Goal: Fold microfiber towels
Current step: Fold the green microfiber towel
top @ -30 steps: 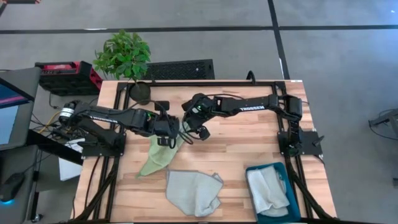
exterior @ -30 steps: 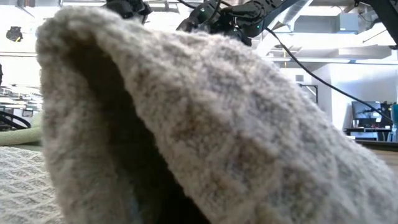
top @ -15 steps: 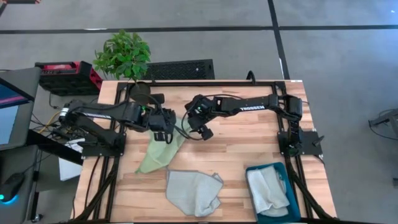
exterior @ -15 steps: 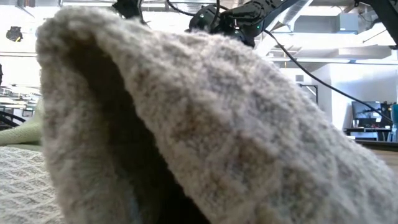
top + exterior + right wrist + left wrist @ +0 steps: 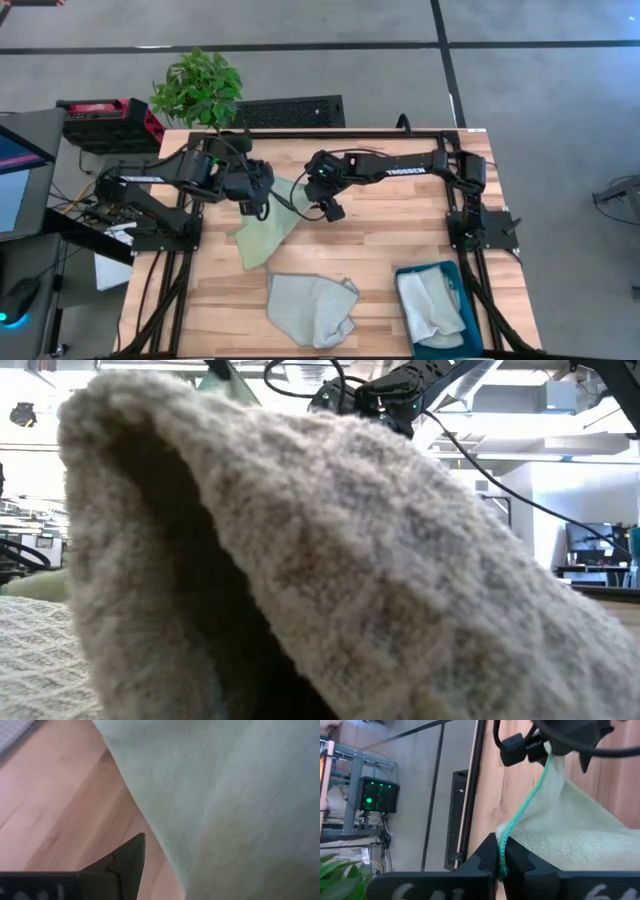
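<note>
The light green towel [image 5: 268, 235] hangs from my left gripper above the middle of the table, and its lower end [image 5: 255, 262] lies on the wood. My left gripper [image 5: 257, 200] is shut on one end of its upper edge and my right gripper [image 5: 320, 193] is part open at the other end. A pale grey towel [image 5: 310, 308] lies crumpled near the front edge and fills the low view [image 5: 330, 560]. Two more pale towels lie in the teal bin [image 5: 468, 300] at the front right. My left gripper pinches the towel's green stitched edge [image 5: 503, 851] between its two shut fingers, at a corner. The edge runs from there, nearly straight, toward the other gripper [image 5: 545, 747], and the cloth hangs below it. My right gripper is part open at the other end of that edge [image 5: 310, 190]. In its wrist view the cloth [image 5: 225, 795] covers one finger and only the other finger [image 5: 125, 862] shows. The towel hangs below it with its lower end on the table.
A potted plant [image 5: 200, 95] stands at the table's far left corner, close behind my left arm. Bare wood lies to the right of my right gripper and between the grey towel and the bin.
My left gripper has gone toward the far edge and a little to the left with its corner of the green towel. The upper edge has spread out between the grippers, and the towel's lower end has slid toward the far edge. My right gripper has hardly moved.
</note>
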